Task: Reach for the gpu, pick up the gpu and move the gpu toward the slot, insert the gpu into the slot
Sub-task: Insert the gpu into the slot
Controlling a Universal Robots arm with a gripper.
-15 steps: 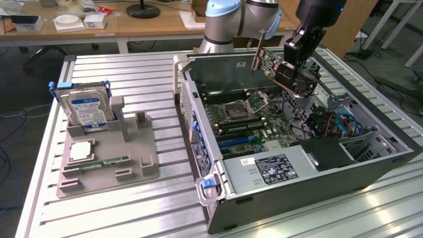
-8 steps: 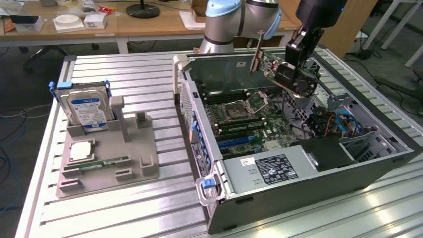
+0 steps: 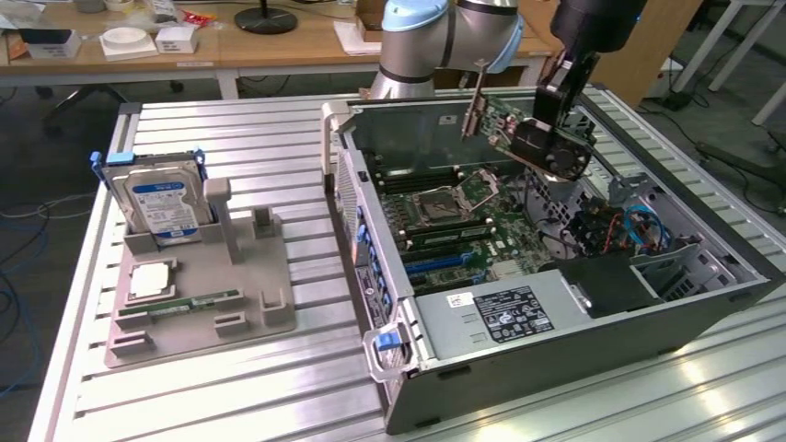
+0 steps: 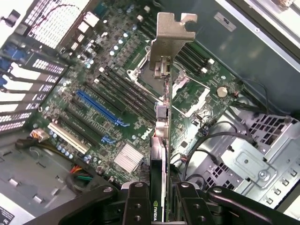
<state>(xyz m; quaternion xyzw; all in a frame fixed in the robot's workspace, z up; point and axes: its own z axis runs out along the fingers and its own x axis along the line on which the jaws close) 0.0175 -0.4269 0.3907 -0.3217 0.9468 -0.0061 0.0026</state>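
Observation:
The gpu point(image 3: 525, 136), a green card with a black fan and a silver end bracket, hangs tilted in the air above the open computer case point(image 3: 553, 350). My gripper point(image 3: 557, 112) is shut on it from above. In the wrist view the gpu point(image 4: 166, 51) runs edge-on away from my gripper point(image 4: 161, 206), with a black finger pressed on each face of the card. Below it lies the motherboard with a long blue slot point(image 4: 101, 110) and a white slot point(image 4: 68, 137) off to one side of the card. The blue slots point(image 3: 436, 264) sit near the middle of the case.
A grey fixture point(image 3: 197, 318) at the exterior view's left holds an upright blue-labelled hard drive point(image 3: 160, 204), a processor chip point(image 3: 150, 279) and a narrow green memory stick point(image 3: 184, 302). Cables and a drive cage point(image 3: 632, 230) fill the case's right side. The case stands on a ribbed metal table point(image 3: 246, 396).

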